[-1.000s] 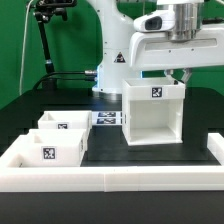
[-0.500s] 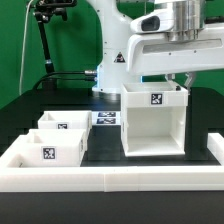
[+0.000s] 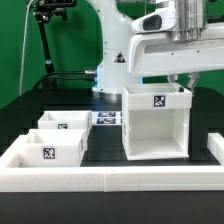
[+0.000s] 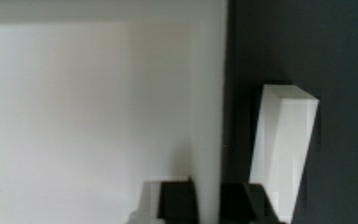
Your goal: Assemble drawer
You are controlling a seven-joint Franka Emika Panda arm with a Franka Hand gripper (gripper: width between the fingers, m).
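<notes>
The gripper (image 3: 181, 78) sits at the upper rim of the housing (image 3: 155, 128), on the exterior view's right. It is clamped on the wall, not only resting against it. The housing stands upright on the table (image 3: 105, 142), open face toward the camera. The far box (image 3: 62, 126) and near box (image 3: 47, 152) lie well apart from it, at the exterior view's left. The step in hand looks like positioning the housing. The next move calls for lining a box up squarely with an opening.

White housing (image 3: 155, 128) upright; two open boxes (image 3: 50, 150) nearby.
</notes>
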